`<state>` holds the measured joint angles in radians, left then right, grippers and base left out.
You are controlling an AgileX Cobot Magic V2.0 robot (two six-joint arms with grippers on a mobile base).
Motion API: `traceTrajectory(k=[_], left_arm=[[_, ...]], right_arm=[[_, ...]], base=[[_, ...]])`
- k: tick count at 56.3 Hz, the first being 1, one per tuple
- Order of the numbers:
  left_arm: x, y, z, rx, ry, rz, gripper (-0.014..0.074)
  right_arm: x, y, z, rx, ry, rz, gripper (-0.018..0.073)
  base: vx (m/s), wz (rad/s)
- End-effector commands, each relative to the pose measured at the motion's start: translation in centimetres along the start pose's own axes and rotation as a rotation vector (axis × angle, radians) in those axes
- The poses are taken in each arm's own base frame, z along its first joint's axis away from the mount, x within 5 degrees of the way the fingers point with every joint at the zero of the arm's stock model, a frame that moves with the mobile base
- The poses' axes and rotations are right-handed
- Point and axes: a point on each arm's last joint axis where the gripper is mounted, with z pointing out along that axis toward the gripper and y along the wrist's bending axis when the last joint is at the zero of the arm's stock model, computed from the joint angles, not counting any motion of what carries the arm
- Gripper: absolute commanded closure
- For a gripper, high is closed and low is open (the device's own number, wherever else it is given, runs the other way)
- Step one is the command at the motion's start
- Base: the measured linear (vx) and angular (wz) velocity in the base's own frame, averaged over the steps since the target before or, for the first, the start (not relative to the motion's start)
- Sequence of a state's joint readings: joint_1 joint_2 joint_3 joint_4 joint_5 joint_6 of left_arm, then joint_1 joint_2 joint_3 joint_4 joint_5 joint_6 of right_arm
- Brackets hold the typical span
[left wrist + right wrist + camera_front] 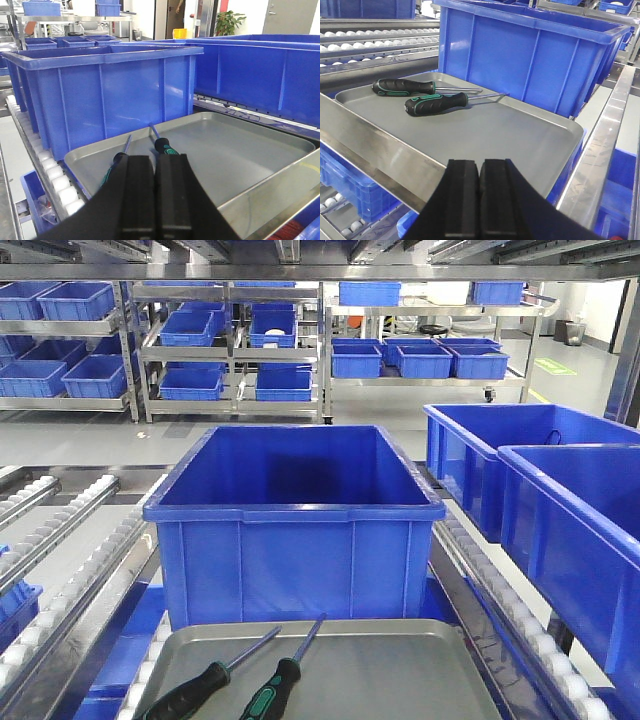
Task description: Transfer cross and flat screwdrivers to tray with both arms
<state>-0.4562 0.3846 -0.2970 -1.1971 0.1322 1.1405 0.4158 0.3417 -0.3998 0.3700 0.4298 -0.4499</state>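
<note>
Two screwdrivers with black and green handles lie side by side on the left part of the grey metal tray (400, 670). One screwdriver (205, 680) is to the left, the other screwdriver (275, 690) beside it, shafts pointing toward the blue bin. In the right wrist view they show as a far one (405, 87) and a near one (436, 104) on the tray (485, 135). My left gripper (154, 165) is shut and empty, in front of the tray's near rim. My right gripper (479, 170) is shut and empty, in front of the tray's near rim.
A deep blue bin (295, 520) stands right behind the tray. Two more blue bins (570, 510) sit to the right. Roller rails (70, 560) run along the left, and a steel rail (600, 150) along the right. Shelves with blue bins (230, 340) fill the background.
</note>
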Motion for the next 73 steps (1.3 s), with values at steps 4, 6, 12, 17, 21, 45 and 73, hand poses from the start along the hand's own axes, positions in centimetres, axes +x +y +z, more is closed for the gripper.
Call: traceTrajectory(k=[4,6,12,17,21,45,73], left_arm=[[-1.2,0.4,0.0,-0.049,-0.045,0.044,0.0597],[-1.2,0.6,-0.1,-0.071,-0.049,0.092,0.0597],[-1.3,1.2,-0.1,-0.138,-0.050,0.195,0.0597],[-1.2,1.9,-0.2,-0.216,-0.032,0.212,0.0597],[-0.9,2.4,-0.5,-0.274,-0.008,0.212,0.0597],[9.3,3.2,-3.9,-0.496,-0.046,0.088,0.0597],[9.6,3.3,-3.9,-0.500,-0.001,0.099,0.0597]], right_arm=[[-1.4,-0.3,-0.2,0.033,-0.082,-0.002,0.0568],[-1.4,-0.3,-0.2,0.033,-0.082,-0.002,0.0568],[-1.4,-0.3,-0.2,0.033,-0.082,-0.002,0.0568],[-1.4,-0.3,-0.2,0.033,-0.082,-0.002,0.0568],[-1.4,-0.3,-0.2,0.033,-0.082,-0.002,0.0568],[-1.4,-0.3,-0.3,0.031,-0.081,0.003,0.0568],[-1.2,-0.2,-0.3,0.024,-0.066,0.004,0.0568]], base=[[0.00,0.00],[0.00,0.00],[0.00,0.00],[0.00,0.00],[0.00,0.00],[0.00,0.00],[0.00,0.00]])
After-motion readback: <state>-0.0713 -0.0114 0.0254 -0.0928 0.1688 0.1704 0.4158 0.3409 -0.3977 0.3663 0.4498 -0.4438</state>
